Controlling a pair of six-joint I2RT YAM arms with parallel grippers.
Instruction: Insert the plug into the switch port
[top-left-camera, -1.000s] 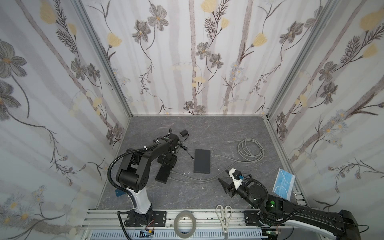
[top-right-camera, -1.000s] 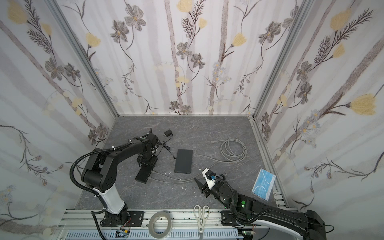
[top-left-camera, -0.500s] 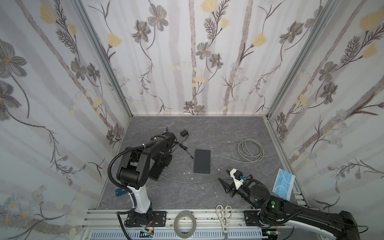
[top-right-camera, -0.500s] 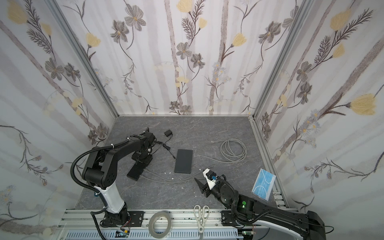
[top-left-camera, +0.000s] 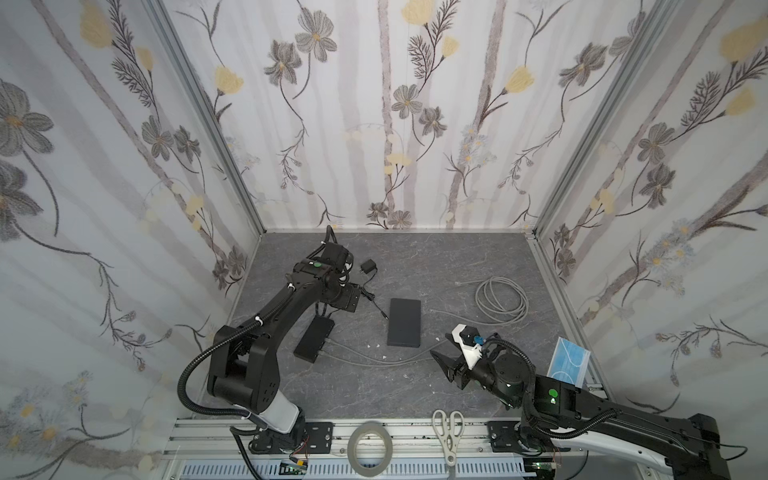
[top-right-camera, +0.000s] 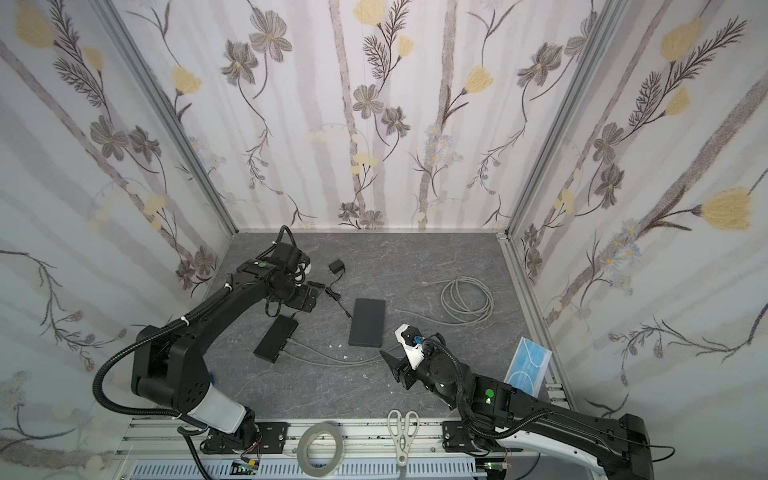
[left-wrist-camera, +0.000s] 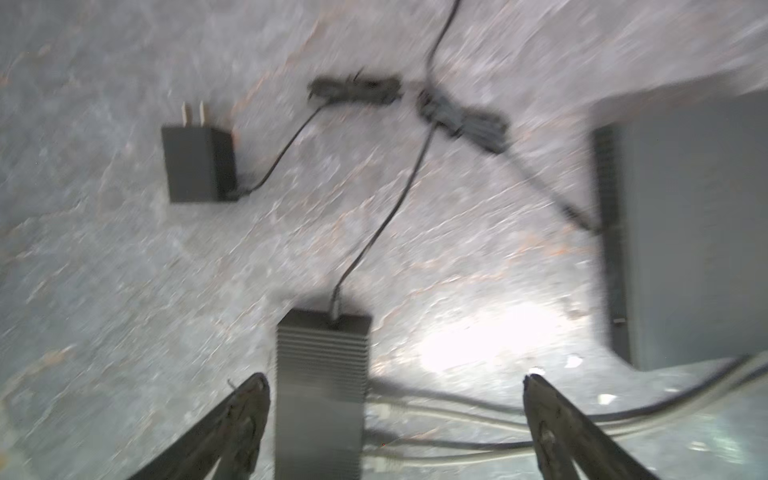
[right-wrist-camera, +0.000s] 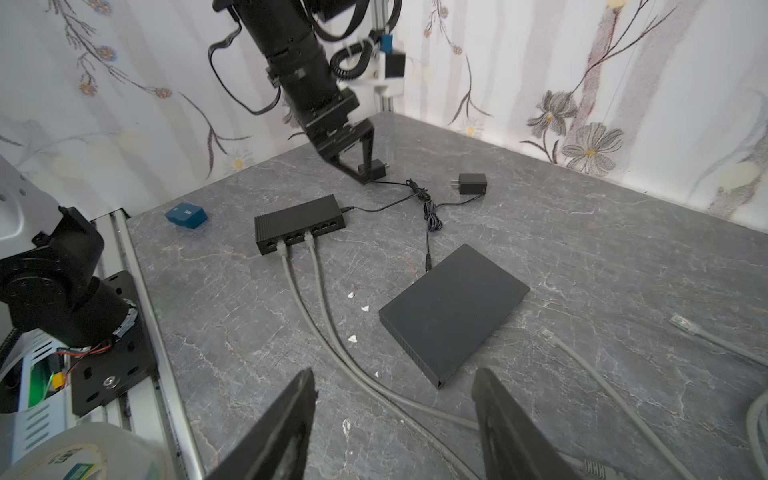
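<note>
Grey marbled worktop (top-left-camera: 457, 266) between flowered walls. Left arm (top-left-camera: 282, 316) bent in from the left side. Right arm (top-left-camera: 582, 407) low at the front right.

Left gripper (left-wrist-camera: 395, 380) raised just behind the far end of the switch (left-wrist-camera: 322, 374), spread wide, pinching nothing. Blurred in the left wrist view: switch end between the fingers (left-wrist-camera: 249, 399), close beside one and clear of the other.

Right gripper (right-wrist-camera: 392, 374) likewise parted and empty, above the run of two grey cables (right-wrist-camera: 316, 307).

Flat black box (top-left-camera: 404, 322) lying mid-worktop. Coil of grey cable (top-left-camera: 500, 301) to its right, toward the right wall. Switch again in a top view (top-left-camera: 314, 340), left of the box and near the left arm, port row turned toward the front right.

Power adapter (right-wrist-camera: 471, 183) behind the switch, prongs showing, thin black lead bundled partway along.

Seated plugs (right-wrist-camera: 282, 245) of the two grey cables already in two ports of the switch, open ports on either side of them. Loose plugs (right-wrist-camera: 681, 322) on bare worktop to the right of the box, well apart from the switch, touched by neither gripper.
</note>
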